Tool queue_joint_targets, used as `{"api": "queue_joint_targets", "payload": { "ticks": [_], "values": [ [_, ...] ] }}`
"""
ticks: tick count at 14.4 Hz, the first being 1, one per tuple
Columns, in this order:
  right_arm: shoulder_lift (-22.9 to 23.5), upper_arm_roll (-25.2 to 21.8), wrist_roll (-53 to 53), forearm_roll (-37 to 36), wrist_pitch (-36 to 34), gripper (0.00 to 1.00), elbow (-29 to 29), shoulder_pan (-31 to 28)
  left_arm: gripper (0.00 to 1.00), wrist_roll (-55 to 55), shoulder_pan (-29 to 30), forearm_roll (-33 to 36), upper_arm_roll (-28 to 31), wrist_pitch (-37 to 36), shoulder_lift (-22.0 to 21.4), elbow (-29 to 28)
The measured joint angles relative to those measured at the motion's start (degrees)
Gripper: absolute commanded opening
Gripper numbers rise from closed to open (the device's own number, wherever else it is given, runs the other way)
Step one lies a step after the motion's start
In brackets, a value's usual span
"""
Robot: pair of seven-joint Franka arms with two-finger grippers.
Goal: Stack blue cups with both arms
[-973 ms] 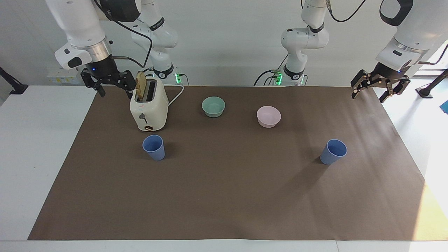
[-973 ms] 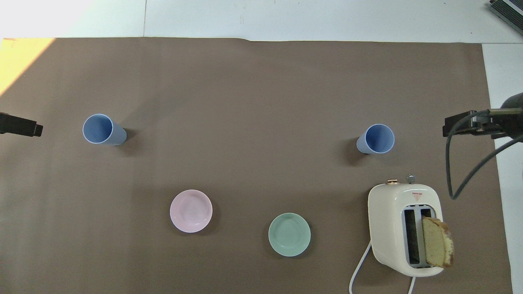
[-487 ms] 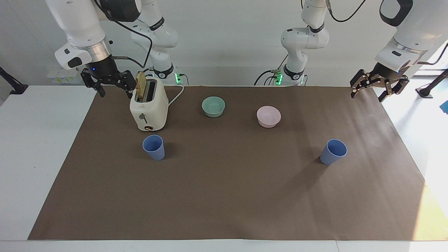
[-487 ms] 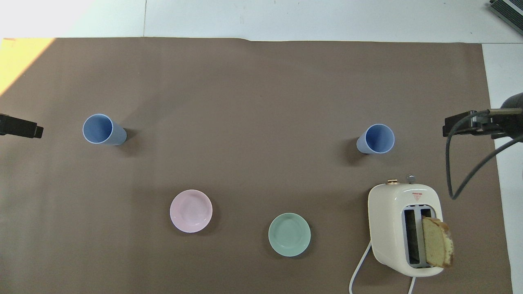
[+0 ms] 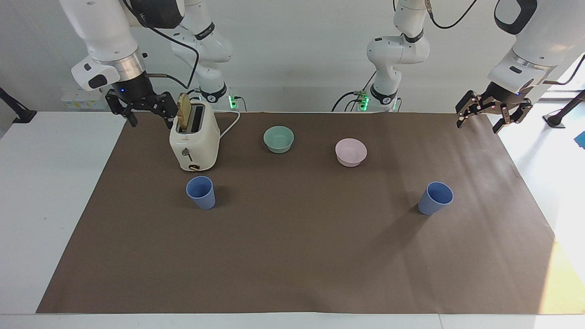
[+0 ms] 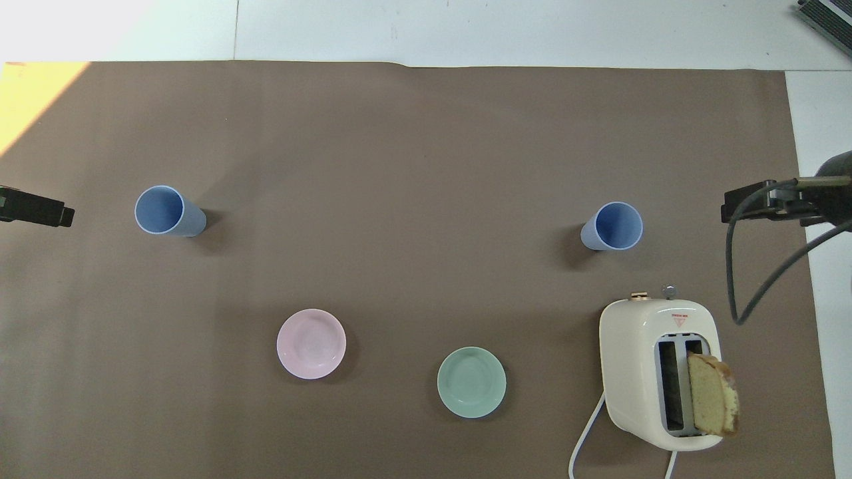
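Blue cups both stand upright and apart on my bench: one (image 5: 200, 192) at the toaster's (image 5: 194, 141) six o'clock, one (image 5: 435, 198) toward the left arm's end; nothing stacked yet, left claw (image 5: 480, 116) and right claw (image 5: 142, 109) spread wide, empty, aloft

Toaster and two bowls on a brown mat

A cream toaster (image 5: 194, 142) stands toward the right arm's end of the brown mat (image 5: 297, 256), a slice of bread (image 6: 712, 403) sticking up from one slot and its white cord (image 6: 586, 432) trailing toward the robots. Beside it sit a green bowl (image 5: 279, 139) and, next along, a pink bowl (image 5: 351, 152), apart from each other.
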Motion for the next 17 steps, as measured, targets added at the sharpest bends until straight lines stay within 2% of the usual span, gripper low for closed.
{"api": "queue_joint_targets", "payload": {
  "ticks": [14,17],
  "values": [
    [0.00,-0.02,0.11,0.00,0.14,1.00,0.00,-0.09,1.00,0.04,0.00,0.00,0.20,0.03,0.00,0.00],
    [0.03,-0.01,0.13,0.02,1.41,1.00,0.00,-0.09,1.00,0.12,0.01,0.00,0.24,2.45,0.01,0.00]
  ]
}}
